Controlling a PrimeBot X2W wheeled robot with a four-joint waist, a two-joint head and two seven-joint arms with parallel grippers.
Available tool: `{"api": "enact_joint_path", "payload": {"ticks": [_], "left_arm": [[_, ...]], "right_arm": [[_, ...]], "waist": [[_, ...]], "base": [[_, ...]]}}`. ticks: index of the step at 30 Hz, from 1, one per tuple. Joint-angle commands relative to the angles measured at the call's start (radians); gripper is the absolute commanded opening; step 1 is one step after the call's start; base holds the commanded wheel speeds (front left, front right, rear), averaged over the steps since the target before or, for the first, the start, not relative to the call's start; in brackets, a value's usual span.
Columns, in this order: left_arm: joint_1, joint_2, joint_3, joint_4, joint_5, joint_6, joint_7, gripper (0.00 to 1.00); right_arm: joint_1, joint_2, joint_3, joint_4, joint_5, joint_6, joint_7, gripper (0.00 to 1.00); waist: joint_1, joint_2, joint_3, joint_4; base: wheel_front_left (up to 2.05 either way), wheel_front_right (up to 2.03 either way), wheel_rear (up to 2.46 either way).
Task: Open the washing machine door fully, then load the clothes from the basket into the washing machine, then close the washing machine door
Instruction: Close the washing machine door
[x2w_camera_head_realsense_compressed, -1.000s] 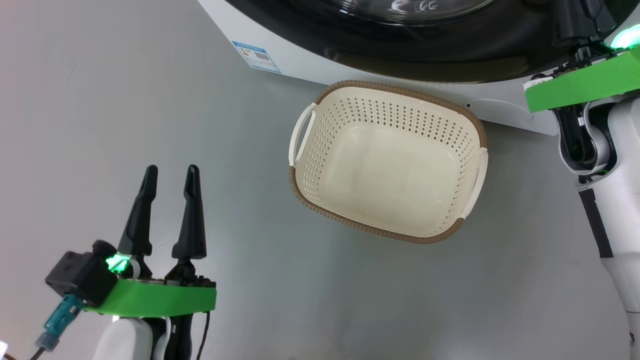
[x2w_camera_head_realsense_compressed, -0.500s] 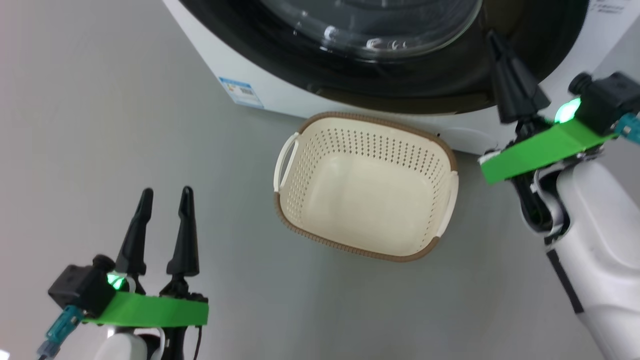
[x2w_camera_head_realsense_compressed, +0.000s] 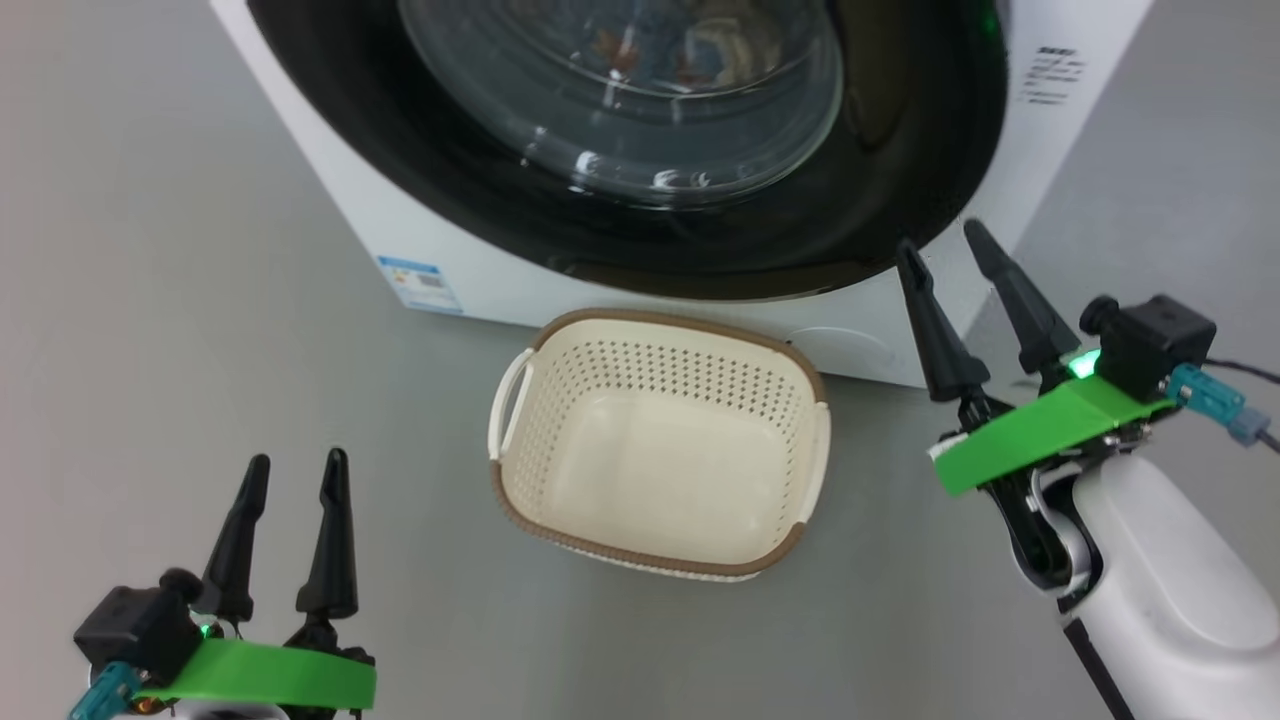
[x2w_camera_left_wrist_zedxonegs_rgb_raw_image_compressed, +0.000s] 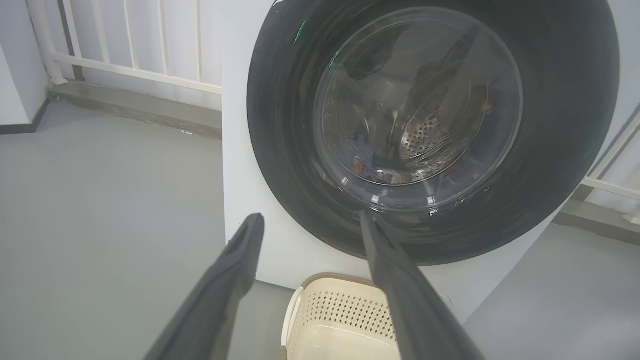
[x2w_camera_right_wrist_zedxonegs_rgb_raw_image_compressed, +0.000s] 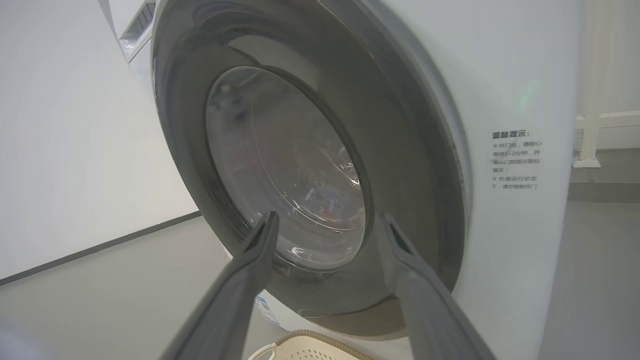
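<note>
The washing machine (x2w_camera_head_realsense_compressed: 500, 290) stands at the top of the head view with its door (x2w_camera_head_realsense_compressed: 900, 150) shut, black rim around the glass bowl. Blue and orange clothes (x2w_camera_head_realsense_compressed: 650, 50) show through the glass; the left wrist view has the clothes (x2w_camera_left_wrist_zedxonegs_rgb_raw_image_compressed: 372, 167) low in the drum. On the floor just in front of the machine, the basket (x2w_camera_head_realsense_compressed: 660, 440) holds nothing. My left gripper (x2w_camera_head_realsense_compressed: 297, 462) hangs open at the lower left, well away from the basket. My right gripper (x2w_camera_head_realsense_compressed: 938, 238) is open to the right of the basket, its tips before the door's lower right rim.
Grey floor surrounds the machine and basket. A small blue label (x2w_camera_head_realsense_compressed: 420, 285) marks the machine's front corner, and printed text (x2w_camera_right_wrist_zedxonegs_rgb_raw_image_compressed: 515, 160) sits on its front right. A white railing (x2w_camera_left_wrist_zedxonegs_rgb_raw_image_compressed: 125, 50) and a low kerb run behind the machine.
The head camera has risen, so more of the door shows and the basket sits lower in view. My right gripper has moved back from the door's rim. The left gripper stays open, and the right one has opened.
</note>
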Motion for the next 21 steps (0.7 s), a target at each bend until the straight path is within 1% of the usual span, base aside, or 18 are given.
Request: {"api": "enact_joint_path", "payload": {"ticks": [1, 8, 21], "left_arm": [[0.007, 0.034, 0.035, -0.013, -0.001, 0.0, -0.006, 1.0], [0.027, 0.057, 0.047, -0.004, 0.008, 0.0, -0.006, 1.0], [0.054, 0.09, 0.059, 0.017, 0.011, 0.0, -0.006, 1.0]], "right_arm": [[0.026, 0.01, 0.01, -0.024, 0.008, 0.0, -0.005, 1.0], [0.116, -0.001, -0.02, -0.022, 0.005, 0.0, -0.005, 1.0], [0.236, -0.026, -0.072, -0.025, -0.002, 0.0, -0.005, 1.0]], "waist": [[0.0, 0.0, -0.046, -0.05], [0.0, 0.0, -0.087, -0.117], [0.0, 0.0, -0.124, -0.229]], "base": [[0.0, 0.0, 0.0], [0.0, 0.0, 0.0], [0.0, 0.0, 0.0]]}}
